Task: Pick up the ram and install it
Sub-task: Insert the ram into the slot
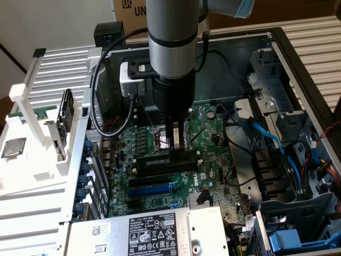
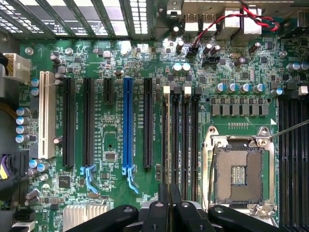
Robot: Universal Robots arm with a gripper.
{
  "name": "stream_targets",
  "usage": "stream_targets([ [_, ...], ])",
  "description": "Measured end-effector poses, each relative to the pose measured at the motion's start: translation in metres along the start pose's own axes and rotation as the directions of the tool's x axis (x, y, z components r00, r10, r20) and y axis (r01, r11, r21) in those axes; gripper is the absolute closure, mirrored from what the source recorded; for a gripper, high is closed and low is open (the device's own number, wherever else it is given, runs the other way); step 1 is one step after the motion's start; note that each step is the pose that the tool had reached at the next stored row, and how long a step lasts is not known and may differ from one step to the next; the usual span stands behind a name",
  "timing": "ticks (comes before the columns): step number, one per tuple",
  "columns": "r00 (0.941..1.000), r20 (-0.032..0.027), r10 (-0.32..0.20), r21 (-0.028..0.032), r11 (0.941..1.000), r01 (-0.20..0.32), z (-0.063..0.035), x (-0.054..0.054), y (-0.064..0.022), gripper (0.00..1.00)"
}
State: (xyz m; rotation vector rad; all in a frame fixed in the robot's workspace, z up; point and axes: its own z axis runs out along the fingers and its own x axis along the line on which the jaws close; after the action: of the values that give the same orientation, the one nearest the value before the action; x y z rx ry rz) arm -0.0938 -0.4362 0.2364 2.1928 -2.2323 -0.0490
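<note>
The ram (image 1: 157,160) is a long dark stick with a pale label. It stands on edge along the memory slots of the green motherboard (image 1: 160,200). My gripper (image 1: 178,149) comes straight down on it right of its middle, one finger on each face, shut on the stick. In the wrist view the gripper (image 2: 169,205) has its two dark fingers almost together. The ram (image 2: 168,145) runs away from them as a thin edge-on strip over the slot nearest the long black expansion slot (image 2: 147,125).
An open CPU socket (image 2: 239,174) lies beside the memory slots. The case walls, blue cables (image 1: 266,138) and drive cages crowd the exterior view's right. A power supply (image 1: 149,229) sits in front. A white holder with a silver chip (image 1: 13,146) is at the left.
</note>
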Motion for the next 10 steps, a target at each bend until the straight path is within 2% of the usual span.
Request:
stream_targets([
  [10,1.0,0.0,0.0,0.0,1.0,0.0,0.0017,-0.0001,0.0002,0.88],
])
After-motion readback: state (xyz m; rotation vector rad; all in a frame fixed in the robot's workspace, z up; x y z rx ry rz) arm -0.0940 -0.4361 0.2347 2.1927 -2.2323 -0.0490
